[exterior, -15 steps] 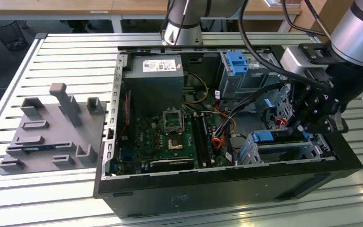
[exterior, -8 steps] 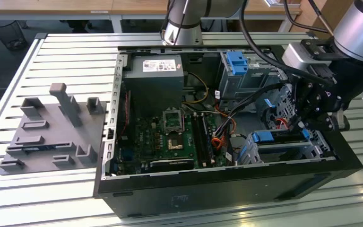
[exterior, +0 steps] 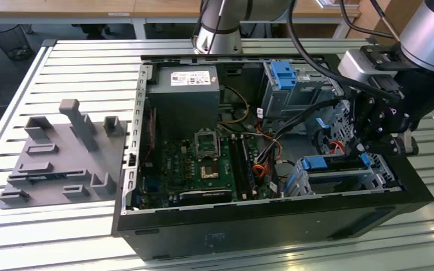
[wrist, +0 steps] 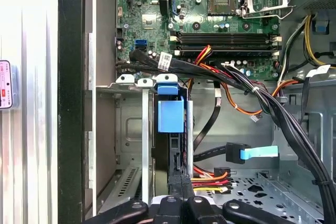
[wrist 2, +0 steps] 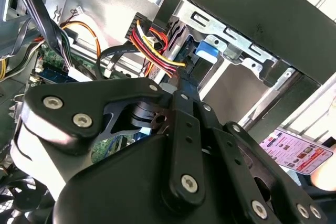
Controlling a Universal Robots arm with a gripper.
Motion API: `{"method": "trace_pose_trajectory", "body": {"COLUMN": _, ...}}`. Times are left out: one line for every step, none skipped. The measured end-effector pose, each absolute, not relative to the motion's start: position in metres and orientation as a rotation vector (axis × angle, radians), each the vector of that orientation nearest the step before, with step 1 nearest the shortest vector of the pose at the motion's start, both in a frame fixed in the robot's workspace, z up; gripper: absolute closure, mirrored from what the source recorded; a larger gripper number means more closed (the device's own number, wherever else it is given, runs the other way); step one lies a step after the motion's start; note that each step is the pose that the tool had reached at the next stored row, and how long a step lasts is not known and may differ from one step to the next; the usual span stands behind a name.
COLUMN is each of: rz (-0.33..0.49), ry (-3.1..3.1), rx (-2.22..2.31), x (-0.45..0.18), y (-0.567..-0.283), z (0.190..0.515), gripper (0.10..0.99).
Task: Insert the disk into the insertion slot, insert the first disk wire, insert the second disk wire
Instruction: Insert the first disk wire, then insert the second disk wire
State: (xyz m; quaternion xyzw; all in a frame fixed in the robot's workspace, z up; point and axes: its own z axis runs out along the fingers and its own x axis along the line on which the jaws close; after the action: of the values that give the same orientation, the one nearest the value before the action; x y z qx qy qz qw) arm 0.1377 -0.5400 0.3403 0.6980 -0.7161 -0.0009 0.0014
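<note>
disk seated, first wire at the connector

1. i see the disk [exterior: 336, 164] already inside the slot [exterior: 381, 179], at the near corner of the case [exterior: 277, 226] on the exterior view's right. its blue carrier end [wrist: 170, 114] faces up out of the cage in the first wrist view. i judge the insertion step done.

2. the gripper [wrist: 181, 188] is down inside the case, directly at the disk's edge. its fingers [wrist: 173, 187] are pressed together on a black connector with red, yellow and black leads, the power wire [wrist: 210, 178], which sits against the disk's edge. i cannot tell whether that plug is fully home.

3. in the second wrist view the same leads [wrist 2: 152, 51] run from the fingertips back into the case.

4. a second cable, black with a blue pull tab, the data wire [wrist: 247, 153], lies loose on the case floor near the disk, apart from it. i judge it not yet connected.

5. status: one step complete, one in hand, one left.
</note>
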Motion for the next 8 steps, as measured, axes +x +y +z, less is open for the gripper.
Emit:
{"method": "trace_pose_trajectory", "body": {"rz": -0.003, "ry": -2.248, "rx": 2.191, "x": 0.1377, "y": -0.54, "z": 0.3407, "gripper": 0.98}}
{"method": "trace_pose_trajectory", "body": {"rz": -0.003, "ry": -2.248, "rx": 2.191, "x": 0.1378, "y": -0.54, "z": 0.3414, "gripper": 0.98}}
{"method": "trace_pose_trajectory", "body": {"rz": -0.003, "ry": -2.248, "rx": 2.191, "x": 0.1378, "y": -0.54, "z": 0.3418, "gripper": 0.98}}
{"method": "trace_pose_trajectory", "body": {"rz": -0.003, "ry": -2.248, "rx": 2.191, "x": 0.1378, "y": -0.54, "z": 0.3421, "gripper": 0.98}}
{"method": "trace_pose_trajectory", "body": {"rz": -0.003, "ry": -2.248, "rx": 2.191, "x": 0.1378, "y": -0.54, "z": 0.3425, "gripper": 0.98}}
{"method": "trace_pose_trajectory", "body": {"rz": -0.003, "ry": -2.248, "rx": 2.191, "x": 0.1377, "y": -0.54, "z": 0.3427, "gripper": 0.98}}
{"method": "trace_pose_trajectory", "body": {"rz": -0.003, "ry": -2.248, "rx": 2.191, "x": 0.1377, "y": -0.5399, "z": 0.3429, "gripper": 0.98}}
{"method": "trace_pose_trajectory", "body": {"rz": -0.003, "ry": -2.248, "rx": 2.191, "x": 0.1377, "y": -0.54, "z": 0.3432, "gripper": 0.98}}
